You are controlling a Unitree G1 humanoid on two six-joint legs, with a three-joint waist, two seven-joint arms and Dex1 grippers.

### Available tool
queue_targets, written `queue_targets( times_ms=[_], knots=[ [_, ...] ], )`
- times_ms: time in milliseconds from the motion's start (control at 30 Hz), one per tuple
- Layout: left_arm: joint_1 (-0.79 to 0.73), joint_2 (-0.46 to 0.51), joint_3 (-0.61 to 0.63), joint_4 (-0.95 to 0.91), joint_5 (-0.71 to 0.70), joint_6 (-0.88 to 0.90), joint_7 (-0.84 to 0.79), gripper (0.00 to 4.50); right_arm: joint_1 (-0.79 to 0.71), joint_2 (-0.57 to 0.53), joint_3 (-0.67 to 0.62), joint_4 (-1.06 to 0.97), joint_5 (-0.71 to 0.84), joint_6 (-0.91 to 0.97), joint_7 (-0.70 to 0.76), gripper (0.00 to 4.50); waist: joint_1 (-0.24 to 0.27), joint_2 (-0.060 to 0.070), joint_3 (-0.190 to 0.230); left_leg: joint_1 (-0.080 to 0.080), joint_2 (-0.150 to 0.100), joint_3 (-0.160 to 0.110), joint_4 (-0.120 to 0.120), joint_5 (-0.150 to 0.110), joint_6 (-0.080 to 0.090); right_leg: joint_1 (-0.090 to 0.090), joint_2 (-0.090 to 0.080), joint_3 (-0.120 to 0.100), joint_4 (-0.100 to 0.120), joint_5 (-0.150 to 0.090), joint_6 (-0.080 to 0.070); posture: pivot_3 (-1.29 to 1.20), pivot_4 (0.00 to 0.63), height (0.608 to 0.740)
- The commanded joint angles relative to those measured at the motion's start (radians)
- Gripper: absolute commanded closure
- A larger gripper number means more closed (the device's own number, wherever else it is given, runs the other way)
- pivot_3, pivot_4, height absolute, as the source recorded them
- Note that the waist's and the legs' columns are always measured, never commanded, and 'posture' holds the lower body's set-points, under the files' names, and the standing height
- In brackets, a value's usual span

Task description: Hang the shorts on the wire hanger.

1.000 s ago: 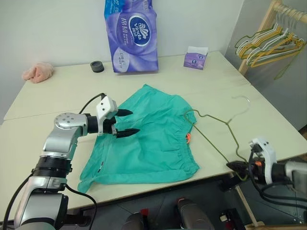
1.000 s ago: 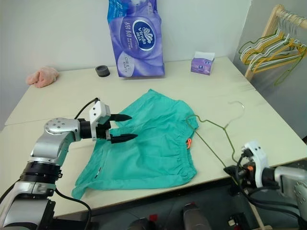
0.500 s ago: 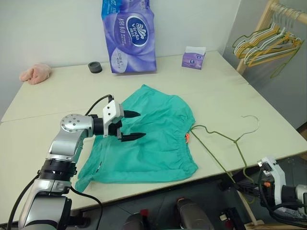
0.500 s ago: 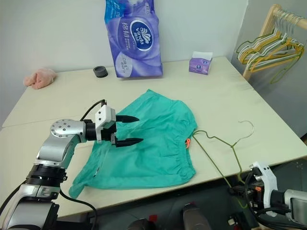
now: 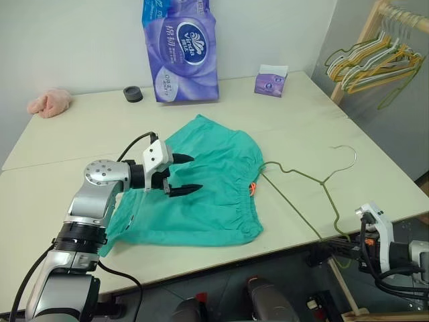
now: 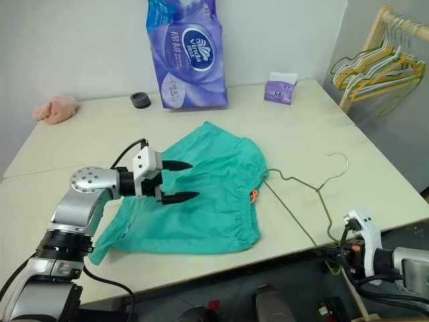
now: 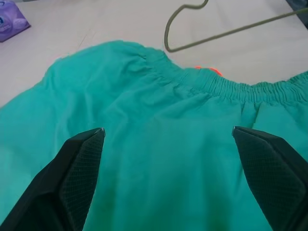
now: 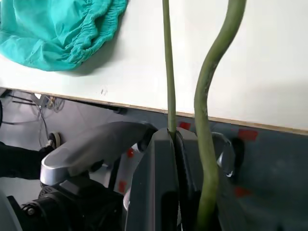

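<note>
Your right gripper (image 8: 175,139) pinches the thin olive wire hanger (image 5: 305,180) off the table edge & left gripper (image 5: 179,174) hangs wide over the flat teal cloth shorts (image 5: 201,194), ready to grab.

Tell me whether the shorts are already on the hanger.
Not yet. The shorts lie spread on the table; the wire hanger rests beside the waistband.

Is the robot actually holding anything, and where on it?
Yes. The right end effector pinches the wire hanger at its corner past the table edge. The left end effector, open over the shorts, holds nothing.
</note>
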Motion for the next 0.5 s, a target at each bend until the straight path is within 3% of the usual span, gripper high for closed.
queue_targets(
  times_ms=[33,200,500],
  knots=[
    [-0.018,0.02,0.029,-0.003,0.004,-0.022,0.015,0.01,-0.037,-0.01,0.024,0.0,0.034,-0.022,-0.003,4.5,0.0,0.0,0.0,0.0,0.0,0.0,0.0,0.0,0.0,0.0,0.0,0.0,0.0,0.0,0.0,-0.31,0.123,0.74],
    [-0.009,0.029,0.019,0.011,0.018,-0.052,0.015,0.01,-0.032,-0.025,0.082,0.035,0.021,-0.052,-0.019,4.5,0.003,0.0,0.0,0.0,0.0,0.0,0.0,0.0,0.0,0.0,0.0,0.0,0.0,0.0,0.0,-0.3,0.119,0.74],
    [0.117,0.022,-0.047,-0.045,0.044,-0.097,-0.016,0.01,0.053,-0.016,0.004,0.057,0.081,-0.035,-0.018,4.5,0.018,0.0,0.0,0.0,0.0,0.0,0.0,0.0,0.0,0.0,0.0,0.001,0.0,0.0,0.0,-0.31,0.122,0.74]
  ],
)
